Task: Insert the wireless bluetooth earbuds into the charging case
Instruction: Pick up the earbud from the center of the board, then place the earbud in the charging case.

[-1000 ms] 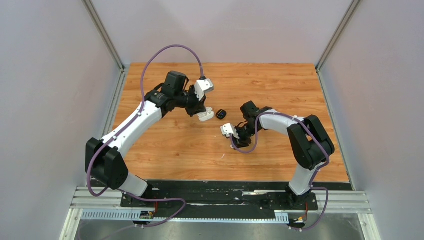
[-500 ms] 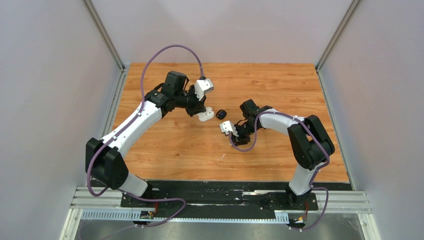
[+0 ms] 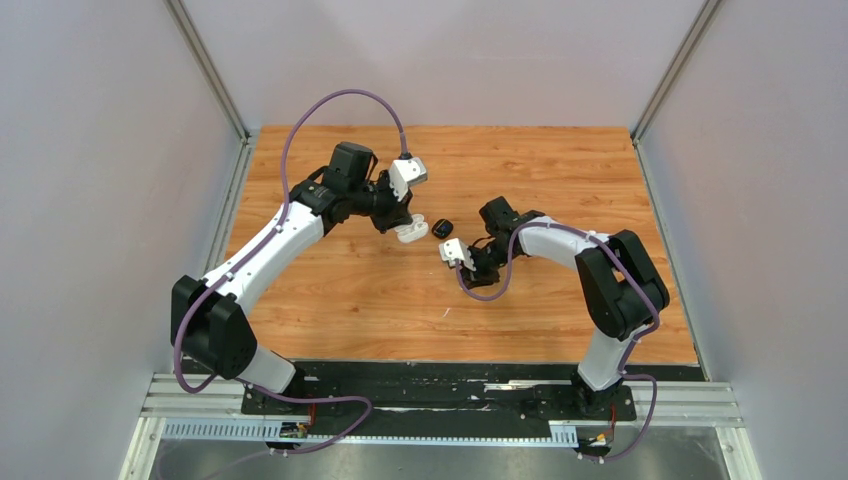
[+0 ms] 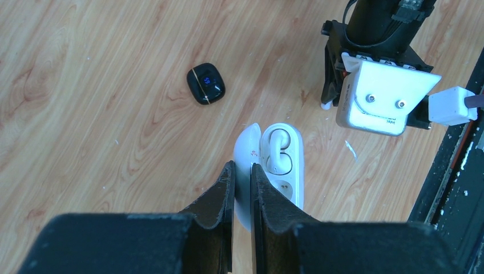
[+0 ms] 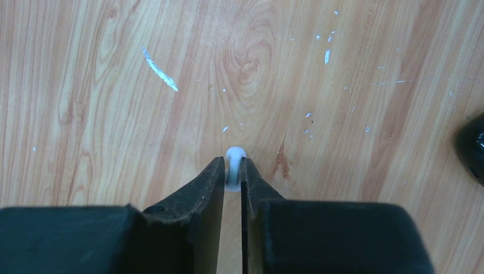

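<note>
Nearer the two cases than a second ago for the right hand (image 5: 231,162), edged a little up the worktop (image 3: 560,160); same place as before for the left hand (image 4: 241,168).

From the top view, no reading of either grip and no telling the earbuds apart from the rest. Cut off at the right edge of the right wrist view: a dark rounded shape (image 5: 472,149), too little of it showing to name. Partly covered by the left fingers (image 4: 220,194) in the left wrist view: the lid (image 4: 244,145) of the white case.

Clamped between the right hand's nearly closed tips: one white earbud (image 5: 234,165), small, smooth and rounded at the top, with its lower part hidden between the pads. Held over bare wood; cannot tell whether touching it.

Seated in the charging case (image 4: 294,171): a second white earbud (image 4: 278,155), glossy, with its bulb and short stem showing, in the pocket farther from the left hand. In the nearer pocket, only two small dots at the bottom.

Left hand pinched together on the opened lid of that white charging case, with the case itself hanging above the worktop. Near it but apart, a black case (image 4: 205,84) with its lid down, a gold line along the edge and a blue spot on top; contents unseen.
</note>
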Controlling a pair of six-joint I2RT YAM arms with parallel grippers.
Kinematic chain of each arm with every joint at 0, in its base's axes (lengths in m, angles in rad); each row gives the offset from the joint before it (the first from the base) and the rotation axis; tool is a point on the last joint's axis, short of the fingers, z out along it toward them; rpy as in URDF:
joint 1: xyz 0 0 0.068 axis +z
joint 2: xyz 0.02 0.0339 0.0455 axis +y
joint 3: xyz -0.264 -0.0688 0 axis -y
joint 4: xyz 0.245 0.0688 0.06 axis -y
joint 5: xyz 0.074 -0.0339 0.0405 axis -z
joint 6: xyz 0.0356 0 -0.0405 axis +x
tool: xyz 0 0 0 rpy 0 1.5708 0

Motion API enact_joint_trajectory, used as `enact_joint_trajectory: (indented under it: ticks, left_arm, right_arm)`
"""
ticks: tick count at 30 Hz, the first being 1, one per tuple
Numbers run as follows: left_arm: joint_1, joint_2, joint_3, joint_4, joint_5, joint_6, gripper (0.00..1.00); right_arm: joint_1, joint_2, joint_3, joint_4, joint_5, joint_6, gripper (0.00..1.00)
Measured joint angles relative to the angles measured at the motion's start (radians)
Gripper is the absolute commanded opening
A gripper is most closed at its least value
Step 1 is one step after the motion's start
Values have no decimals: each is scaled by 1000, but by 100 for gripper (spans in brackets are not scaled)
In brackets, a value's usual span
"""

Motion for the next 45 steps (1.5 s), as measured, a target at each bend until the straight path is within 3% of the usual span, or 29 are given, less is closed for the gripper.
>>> enact_joint_trajectory:
  ticks: [6,14,21,27,33,45]
  left_arm:
    - [0,0,0,0,0,0,0]
    - [0,18,3,0,5,-1,0]
    - [0,89,61,30,33,-32,0]
    - [0,153,126,47,59,-66,0]
    - [-3,159,145,49,80,-71,0]
    - [-42,154,146,10,106,-33,0]
  right_arm:
    - [0,0,8,2,0,21,0]
    - [-17,-32,56,-14,-3,68,0]
    - [-47,-211,237,-53,-96,82,0]
    - [8,-317,298,43,-162,103,0]
    - [85,-280,305,109,-159,96,0]
    - [87,-208,325,121,-130,68,0]
